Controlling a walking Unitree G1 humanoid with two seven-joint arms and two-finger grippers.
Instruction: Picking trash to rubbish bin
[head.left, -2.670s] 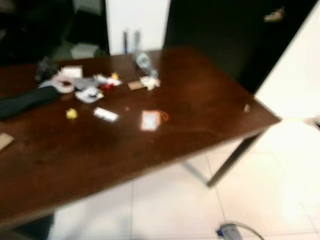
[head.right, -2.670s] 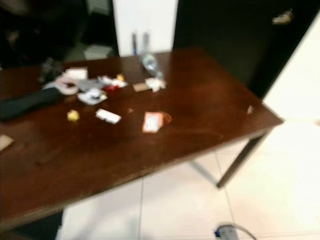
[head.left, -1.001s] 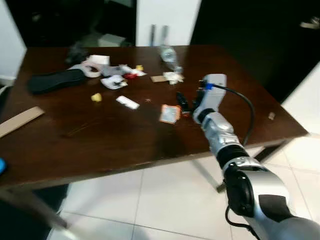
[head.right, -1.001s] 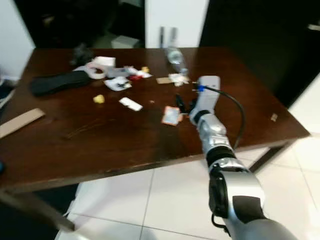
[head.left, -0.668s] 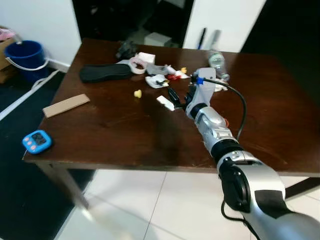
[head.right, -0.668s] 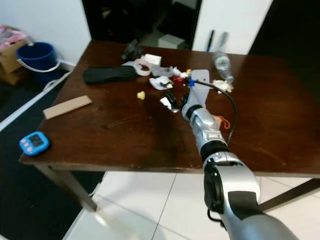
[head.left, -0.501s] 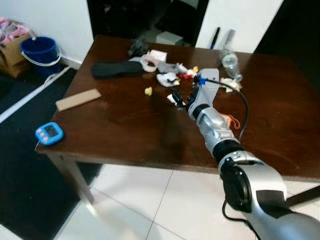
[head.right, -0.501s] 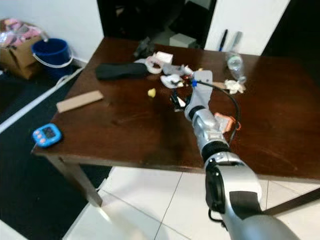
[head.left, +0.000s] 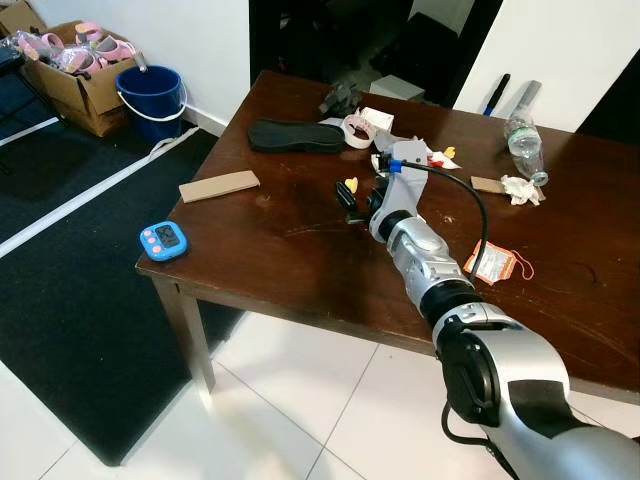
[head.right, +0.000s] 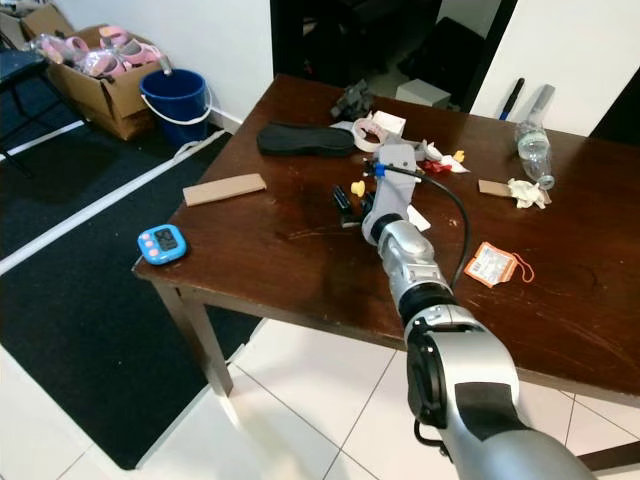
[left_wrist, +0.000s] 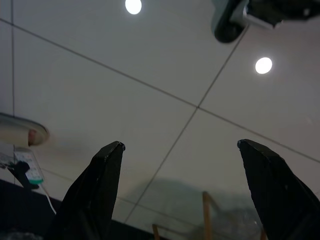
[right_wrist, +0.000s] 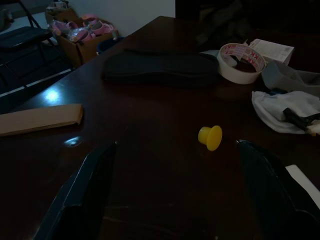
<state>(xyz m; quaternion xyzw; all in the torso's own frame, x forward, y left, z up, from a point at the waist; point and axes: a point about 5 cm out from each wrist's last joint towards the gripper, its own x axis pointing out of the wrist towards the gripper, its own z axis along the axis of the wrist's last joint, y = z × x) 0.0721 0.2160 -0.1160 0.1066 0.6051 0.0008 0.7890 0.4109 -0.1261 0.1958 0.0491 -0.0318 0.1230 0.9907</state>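
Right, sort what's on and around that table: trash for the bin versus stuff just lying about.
Trash:
yellow cap
crumpled tissue
plastic bottle
orange tag
blue bucket, probably the bin

Lying about:
black insole
tape roll
blue timer
cardboard strip

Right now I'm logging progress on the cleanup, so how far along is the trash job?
Nothing looks binned yet: the yellow cap, white wrapper, tape roll and orange tag all lie on the table. In hand: nothing; the right end effector hovers open above the table near the cap. The left end effector is open, idle. All picking remains.
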